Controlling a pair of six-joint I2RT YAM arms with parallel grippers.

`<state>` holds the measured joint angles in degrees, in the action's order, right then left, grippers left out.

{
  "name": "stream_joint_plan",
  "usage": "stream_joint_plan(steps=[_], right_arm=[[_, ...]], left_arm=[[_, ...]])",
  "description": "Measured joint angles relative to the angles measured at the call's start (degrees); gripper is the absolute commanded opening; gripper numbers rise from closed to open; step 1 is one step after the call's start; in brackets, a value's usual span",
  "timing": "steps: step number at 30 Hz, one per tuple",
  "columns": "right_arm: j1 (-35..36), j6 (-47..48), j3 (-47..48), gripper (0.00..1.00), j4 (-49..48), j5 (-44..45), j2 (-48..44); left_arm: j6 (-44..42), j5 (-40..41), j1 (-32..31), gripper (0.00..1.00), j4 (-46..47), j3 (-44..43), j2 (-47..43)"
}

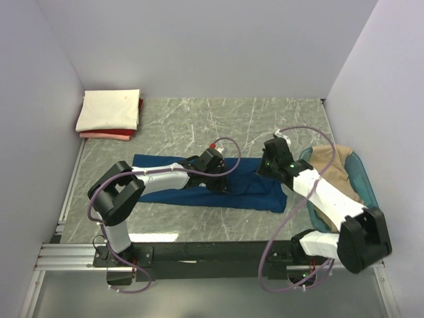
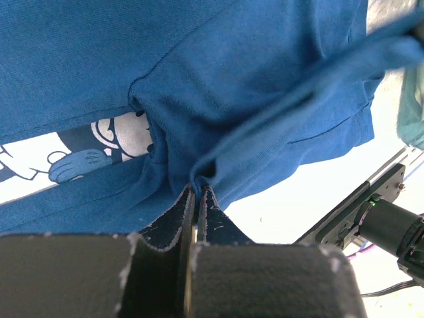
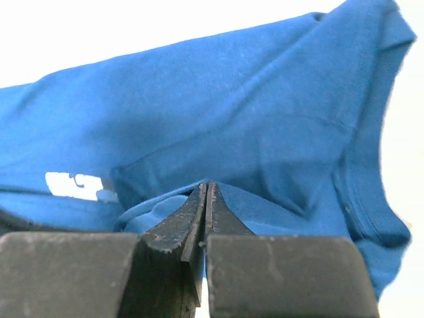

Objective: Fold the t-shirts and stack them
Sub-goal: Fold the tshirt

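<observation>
Robot lab test cell.
Plain white walls [image 1: 212, 46] box in a marble-patterned table [image 1: 199, 126]; a cabled left arm [image 1: 159, 177] and right arm [image 1: 324, 195] stand bolted to a metal rail [image 1: 66, 257] at its near edge.

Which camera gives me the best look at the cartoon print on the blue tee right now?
Left wrist: the cartoon print shows there with recognisable figures, under a fold of the blue t-shirt. Right wrist catches only a small pale patch of it. The top view shows the shirt but no print.
</observation>
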<state>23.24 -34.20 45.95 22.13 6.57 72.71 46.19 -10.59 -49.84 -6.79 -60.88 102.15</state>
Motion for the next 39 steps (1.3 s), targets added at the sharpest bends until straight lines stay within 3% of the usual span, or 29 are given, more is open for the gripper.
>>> stream_joint_plan(steps=[10,25,33,37,38,39], right_arm=[[-0.2,-2.0,-5.5,0.01,7.4,1.4,-13.9],[-0.4,-7.5,-13.5,0.00,12.3,-0.2,-18.3],[-0.4,-10.2,-15.6,0.00,11.1,-0.6,-13.3],[-0.4,-10.8,-15.6,0.00,10.6,-0.4,-11.7],[-0.4,-10.9,-15.6,0.04,10.5,-0.3,-11.3],[-0.4,-11.0,-15.6,0.15,10.5,-0.3,-10.8]], left_arm=[[-0.5,1.3,0.0,0.01,-1.7,-0.3,-2.5],[-4.2,-0.1,-0.1,0.05,-2.5,-1.0,-2.3],[-5.6,-1.4,-0.2,0.17,-2.6,-1.0,0.5],[-6.4,-1.4,-0.2,0.31,-2.5,-0.4,0.9],[-6.6,-1.4,-0.2,0.34,-2.5,-0.2,0.9],[-6.6,-1.3,-0.2,0.36,-2.6,0.0,0.9]])
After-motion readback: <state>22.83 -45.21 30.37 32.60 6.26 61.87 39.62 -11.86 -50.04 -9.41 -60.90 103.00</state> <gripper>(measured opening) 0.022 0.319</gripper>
